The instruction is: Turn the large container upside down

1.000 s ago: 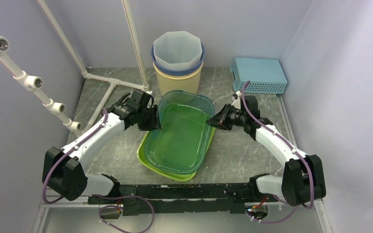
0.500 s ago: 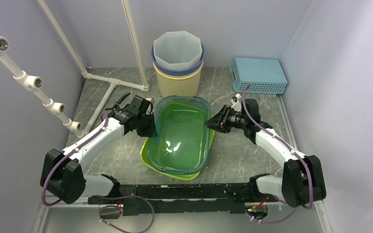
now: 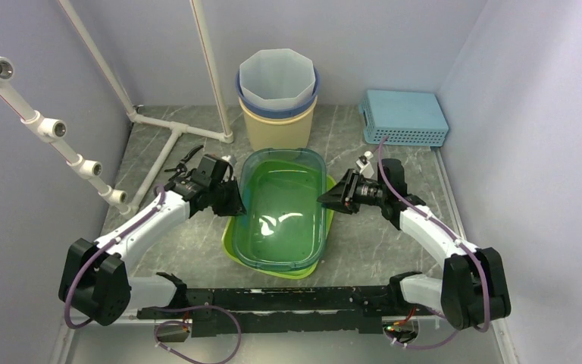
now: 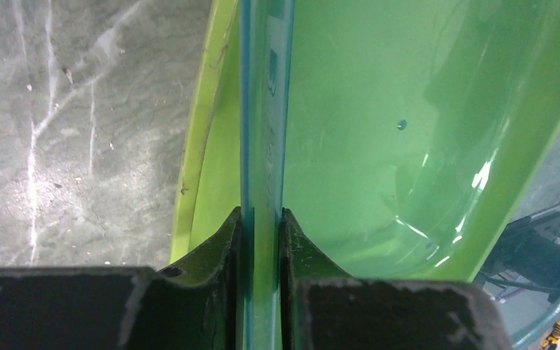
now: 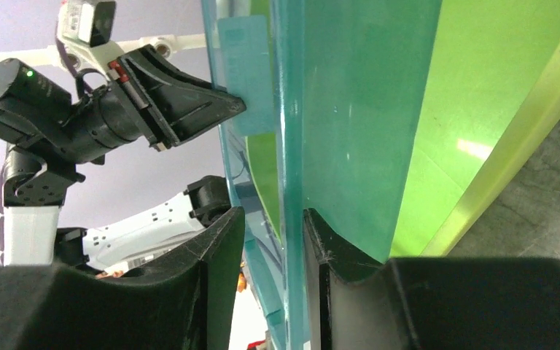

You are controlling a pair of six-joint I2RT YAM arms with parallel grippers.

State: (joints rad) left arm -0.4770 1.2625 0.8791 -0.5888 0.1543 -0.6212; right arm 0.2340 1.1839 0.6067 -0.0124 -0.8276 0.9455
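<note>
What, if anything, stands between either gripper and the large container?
Nothing visible. The left gripper pinches the left rim of the large container, and the right gripper straddles its right rim, jaws open. A lime tray lies underneath.

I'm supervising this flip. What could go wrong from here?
The left pincer clamps only the thin rim of the blue container, while the right pincer stands loose around the opposite rim; a one-sided lift might twist or slip. The lime-green container nested under it could drag along. The stacked buckets close behind could get knocked.
</note>
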